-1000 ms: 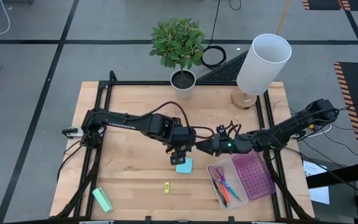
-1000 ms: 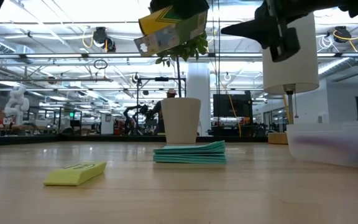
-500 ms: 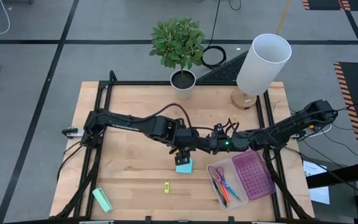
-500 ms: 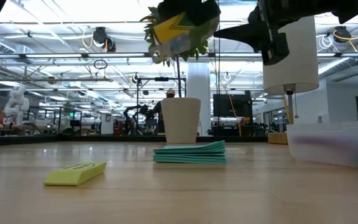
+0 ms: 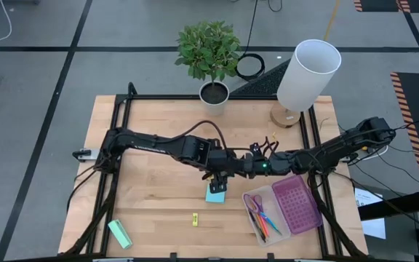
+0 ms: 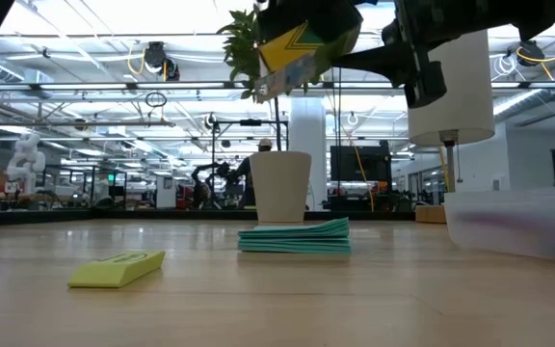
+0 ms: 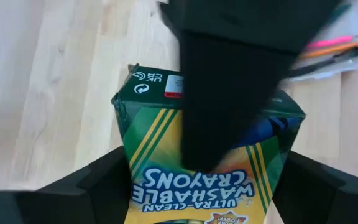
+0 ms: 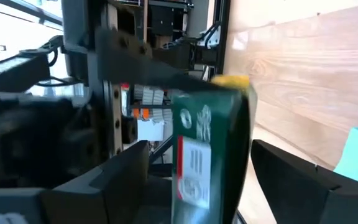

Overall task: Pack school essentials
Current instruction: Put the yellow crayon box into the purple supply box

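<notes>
So the left end effector [image 5: 219,177] is clamped on the Crayola crayon box [image 7: 207,162], held up in the air over the middle of the desk [image 5: 158,131]. The right end effector [image 5: 244,167] is right up against it from the other side, fingers spread wide with the box sitting in the gap between them, not closed on it yet as far as I can tell. Looks like a mid-air handoff to me.

What worries me: if the left lets go before the right has squeezed, the box just drops. It would probably land on the light-blue sticky-note pad [image 5: 214,193], which lies directly below the two end effectors. The box also sits tilted in the low view, so the right could pinch a corner instead of the flat faces and twist it. And the two end effectors are so close they could bump each other.

Further out, off to the right end effector's side, there's the clear plastic bin [image 5: 282,211]. It already has the purple-handled scissors [image 5: 255,207] and a few pencils [image 5: 268,219] in one half, with a purple perforated panel in the other half. A tiny yellow piece [image 5: 194,217] is still loose on the desk just past the pad, and a mint-green block [image 5: 120,233] sits well away near the corner.
</notes>
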`<state>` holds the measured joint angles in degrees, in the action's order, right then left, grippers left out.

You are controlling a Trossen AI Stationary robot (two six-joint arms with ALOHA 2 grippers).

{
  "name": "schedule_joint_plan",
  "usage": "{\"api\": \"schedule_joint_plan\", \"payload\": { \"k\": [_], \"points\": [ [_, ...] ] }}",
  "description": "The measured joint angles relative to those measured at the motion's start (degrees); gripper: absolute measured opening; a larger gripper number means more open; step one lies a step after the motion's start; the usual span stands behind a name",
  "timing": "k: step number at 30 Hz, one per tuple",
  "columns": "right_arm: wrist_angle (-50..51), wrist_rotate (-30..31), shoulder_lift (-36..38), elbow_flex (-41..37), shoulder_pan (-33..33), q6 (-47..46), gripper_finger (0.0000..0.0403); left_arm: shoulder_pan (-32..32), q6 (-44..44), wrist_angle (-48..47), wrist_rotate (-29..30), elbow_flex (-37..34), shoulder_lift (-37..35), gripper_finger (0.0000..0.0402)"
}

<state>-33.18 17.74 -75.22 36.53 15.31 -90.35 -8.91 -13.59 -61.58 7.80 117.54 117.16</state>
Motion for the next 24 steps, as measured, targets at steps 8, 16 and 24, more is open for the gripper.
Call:
{"api": "schedule_joint_plan", "payload": {
  "k": [8, 16, 24],
  "points": [
    [1.74, -0.04, 0.0, 0.0, 0.02, 0.2, 0.025, 0.27, 2.75, 3.12, -0.26, 0.0, 0.0, 0.0314],
    [1.72, -0.07, 0.0, 0.0, 0.02, 0.62, 0.0228, 0.29, 5.32, 4.43, -0.27, -0.02, 0.0, 0.0314],
    [1.63, -0.02, 0.07, 0.02, 0.02, 0.64, 0.0198, 0.26, 7.89, 4.81, -0.25, -0.02, 0.0, 0.0314]
  ]
}}
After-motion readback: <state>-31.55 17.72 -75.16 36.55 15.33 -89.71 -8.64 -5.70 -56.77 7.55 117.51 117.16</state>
